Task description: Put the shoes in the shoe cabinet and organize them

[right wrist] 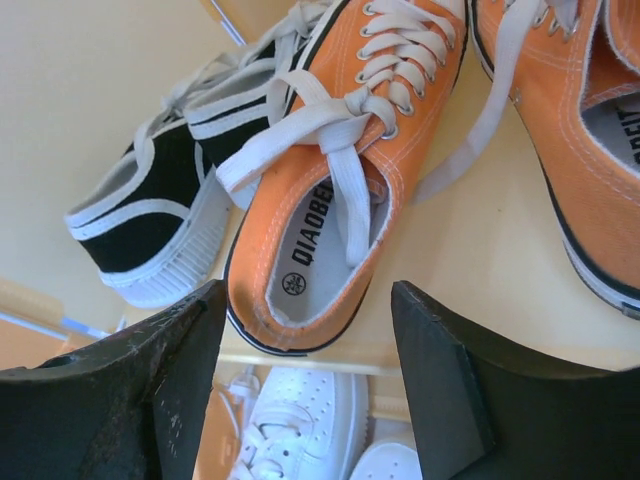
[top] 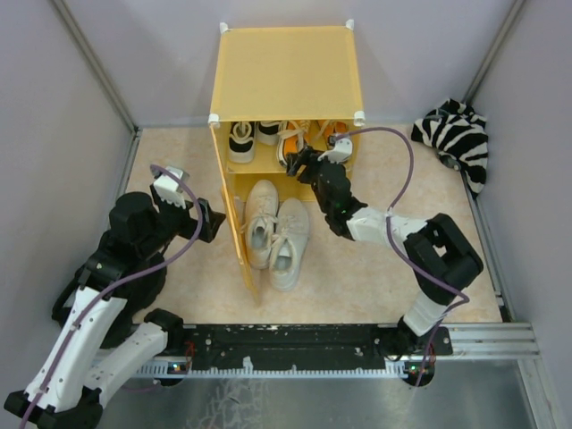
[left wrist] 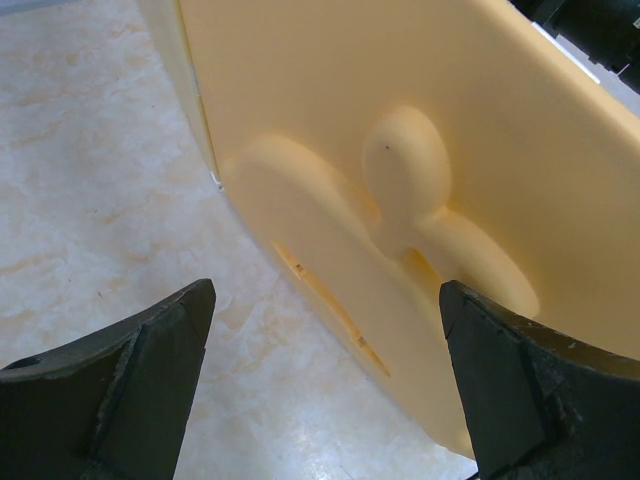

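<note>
The yellow-orange shoe cabinet (top: 286, 71) stands at the back with its door (top: 234, 223) swung open. On its inner shelf (right wrist: 480, 270) lie the black shoes (top: 241, 141) and the orange shoes (top: 293, 138). The off-white shoes (top: 261, 222) lie on the floor, toes in the lower compartment. My right gripper (top: 304, 163) is open and empty at the shelf's front. In the right wrist view the gripper (right wrist: 310, 390) is just in front of an orange shoe's heel (right wrist: 340, 200), beside a black shoe (right wrist: 160, 210). My left gripper (top: 214, 222) is open and empty, facing the door's embossed outer face (left wrist: 400, 200).
A black-and-white zebra-striped fabric bundle (top: 460, 138) lies at the back right corner. Grey walls close in the left, right and back. The black rail (top: 295, 344) with both arm bases runs along the near edge. The beige floor (left wrist: 90, 200) shows left of the door.
</note>
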`<state>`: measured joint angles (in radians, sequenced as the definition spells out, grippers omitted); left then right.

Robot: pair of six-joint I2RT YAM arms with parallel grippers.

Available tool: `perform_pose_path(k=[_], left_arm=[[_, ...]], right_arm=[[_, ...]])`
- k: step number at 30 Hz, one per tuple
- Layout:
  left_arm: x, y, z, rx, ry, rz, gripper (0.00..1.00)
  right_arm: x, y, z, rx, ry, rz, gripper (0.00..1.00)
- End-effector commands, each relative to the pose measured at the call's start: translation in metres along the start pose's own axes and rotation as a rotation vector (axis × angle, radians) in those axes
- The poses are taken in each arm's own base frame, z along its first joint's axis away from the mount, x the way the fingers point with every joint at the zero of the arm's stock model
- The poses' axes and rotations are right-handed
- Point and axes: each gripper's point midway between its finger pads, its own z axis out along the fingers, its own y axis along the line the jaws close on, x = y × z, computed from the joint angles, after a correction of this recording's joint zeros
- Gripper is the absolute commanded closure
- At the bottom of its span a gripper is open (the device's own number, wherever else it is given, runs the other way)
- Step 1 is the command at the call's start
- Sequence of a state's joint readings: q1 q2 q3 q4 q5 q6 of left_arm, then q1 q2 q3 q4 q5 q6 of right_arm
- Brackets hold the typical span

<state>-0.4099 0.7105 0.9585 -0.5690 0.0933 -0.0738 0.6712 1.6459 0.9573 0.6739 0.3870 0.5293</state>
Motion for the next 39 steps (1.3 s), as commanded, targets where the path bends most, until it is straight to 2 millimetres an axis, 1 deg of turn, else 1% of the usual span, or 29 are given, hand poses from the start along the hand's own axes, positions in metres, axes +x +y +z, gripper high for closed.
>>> perform_pose_path(k=[1, 4, 8, 10, 11, 13, 15, 18, 22, 26, 29, 30, 32, 35, 39], left_arm=[[0.001, 0.000, -0.001, 0.002, -0.005, 0.009, 0.01], [0.001, -0.001, -0.001, 0.005, -0.003, 0.009, 0.01], [0.002, 0.000, -0.001, 0.001, -0.004, 0.009, 0.01], [0.002, 0.000, -0.001, 0.000, -0.003, 0.009, 0.01], [0.002, 0.000, -0.001, 0.001, -0.003, 0.010, 0.01], [0.002, 0.000, -0.001, 0.000, -0.002, 0.009, 0.01], [0.002, 0.001, -0.002, -0.003, -0.003, 0.010, 0.01], [0.002, 0.002, -0.003, -0.014, -0.006, 0.008, 0.01], [0.002, 0.004, -0.005, -0.022, -0.011, 0.008, 0.01], [0.003, 0.004, -0.004, -0.021, -0.008, 0.007, 0.01], [0.002, 0.003, -0.003, -0.017, -0.008, 0.008, 0.01], [0.002, 0.002, -0.002, -0.013, -0.010, 0.007, 0.01], [0.001, 0.002, -0.001, -0.009, -0.010, 0.005, 0.01], [0.000, 0.000, 0.000, -0.002, -0.007, 0.003, 0.01], [0.000, 0.000, -0.001, -0.003, -0.010, -0.002, 0.01]], right_arm=[[-0.013, 0.006, 0.009, -0.017, -0.091, 0.059, 0.36], [-0.005, 0.000, 0.013, 0.007, -0.072, 0.040, 0.38], [0.005, -0.004, 0.016, 0.010, -0.039, 0.048, 0.39], [0.007, -0.006, 0.017, 0.013, -0.037, 0.044, 0.45], [0.007, -0.006, 0.017, 0.014, -0.037, 0.040, 0.52], [0.005, -0.007, 0.018, 0.012, -0.042, 0.022, 0.69], [0.001, -0.009, 0.019, 0.021, -0.054, -0.009, 0.84], [-0.010, -0.013, 0.019, 0.054, -0.075, -0.088, 1.00], [-0.031, -0.021, 0.019, 0.120, -0.096, -0.259, 1.00], [-0.050, -0.033, 0.018, 0.200, -0.086, -0.469, 1.00], [-0.064, -0.040, 0.014, 0.254, -0.101, -0.555, 1.00], [-0.066, -0.042, 0.013, 0.266, -0.101, -0.576, 1.00], [-0.067, -0.043, 0.013, 0.273, -0.094, -0.609, 1.00], [-0.055, -0.046, 0.015, 0.263, -0.049, -0.624, 1.00], [-0.044, -0.058, 0.010, 0.334, -0.004, -0.634, 1.00]])
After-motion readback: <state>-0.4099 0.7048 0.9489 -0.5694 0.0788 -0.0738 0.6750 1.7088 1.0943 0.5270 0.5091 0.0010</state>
